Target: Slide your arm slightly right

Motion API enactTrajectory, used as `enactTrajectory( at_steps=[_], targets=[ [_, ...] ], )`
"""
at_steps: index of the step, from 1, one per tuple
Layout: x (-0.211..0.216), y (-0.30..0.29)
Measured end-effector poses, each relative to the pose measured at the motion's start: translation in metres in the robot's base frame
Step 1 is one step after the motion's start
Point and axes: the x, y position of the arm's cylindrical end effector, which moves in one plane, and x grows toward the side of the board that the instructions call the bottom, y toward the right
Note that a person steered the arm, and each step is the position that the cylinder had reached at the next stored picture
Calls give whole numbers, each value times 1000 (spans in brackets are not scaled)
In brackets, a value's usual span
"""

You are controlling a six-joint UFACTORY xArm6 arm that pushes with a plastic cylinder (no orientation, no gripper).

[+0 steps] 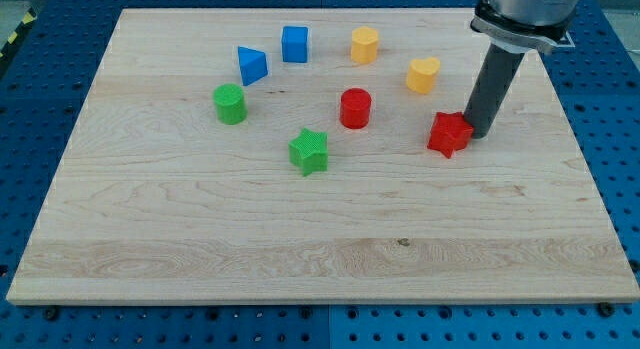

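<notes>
Tip [478, 135] touching red star [450, 134] on view's right, rod ~upright.

Eight small blocks sit on the wooden worktop [200, 239], two of each colour. Red — two: a red cylinder [355, 108] and a red star [449, 134]. Green — two: a green cylinder [230, 104] and a green star [309, 151]. Blue — two: a blue cube [294, 44] and a blue triangular block [252, 65]. Yellow — two: a yellow hexagonal block [365, 45] and a yellow heart [423, 76]. By shape: two cylinders, two stars, one each of the rest. One dark rod stands on the worktop, ending in my tip [479, 135].
</notes>
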Motion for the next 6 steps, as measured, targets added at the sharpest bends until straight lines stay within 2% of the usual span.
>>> enactTrajectory(
  at_steps=[4, 5, 6],
  targets=[
    [6, -27],
    [-3, 5],
    [-17, 81]
  ],
)
